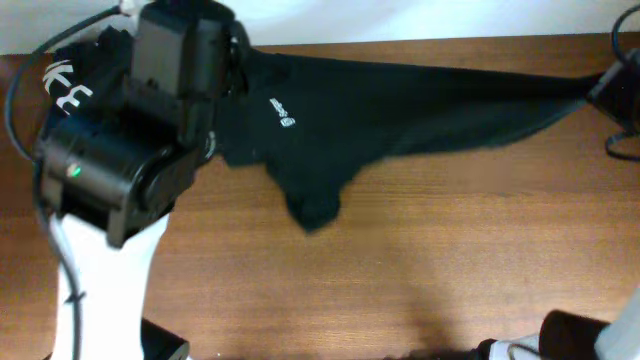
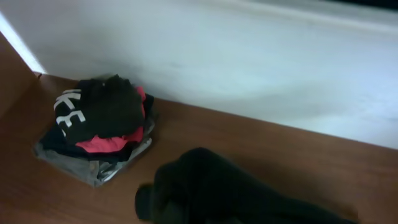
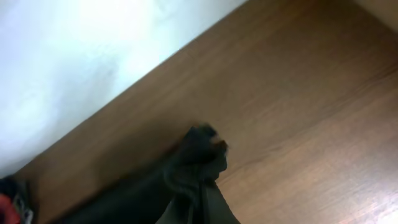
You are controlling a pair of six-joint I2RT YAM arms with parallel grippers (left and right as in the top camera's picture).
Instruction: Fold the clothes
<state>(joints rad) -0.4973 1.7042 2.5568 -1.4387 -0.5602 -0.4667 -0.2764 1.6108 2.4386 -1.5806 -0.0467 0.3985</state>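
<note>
I have the top (image 1: 400, 100) stretched in a long band along the back of the worktop (image 1: 400, 280). One end starts just beside the stack (image 2: 99, 124) of folded garments and the other runs to the end of the worktop farthest from the stack. Its small white logo (image 1: 283, 112) faces up on the part nearer the stack. A loose lobe (image 1: 315, 205) of fabric sags out of the band on the side away from the wall (image 2: 249, 56). The left gripper is hidden under the left arm (image 1: 150, 120) in the overhead view, and its own camera shows no fingers, only a dark bunch of cloth at the bottom edge. I take it as closed on that end of the top, next to the stack. The right gripper (image 1: 612, 85) sits at the far end, where the cloth narrows to a point. Its wrist view shows a gathered wad of fabric, so I read it as clamped on the top as well. My judgement is that this is the spreading step: the garment is drawn out between the two grips but not yet laid flat, and no fold has been made. The next move calls for bringing both ends away from the wall together, keeping an even tension so the body settles flat and the lobe opens out. Only then should I let go and take new grips for the first fold. The left arm needs to keep clear of the stack so it does not knock it.
</note>
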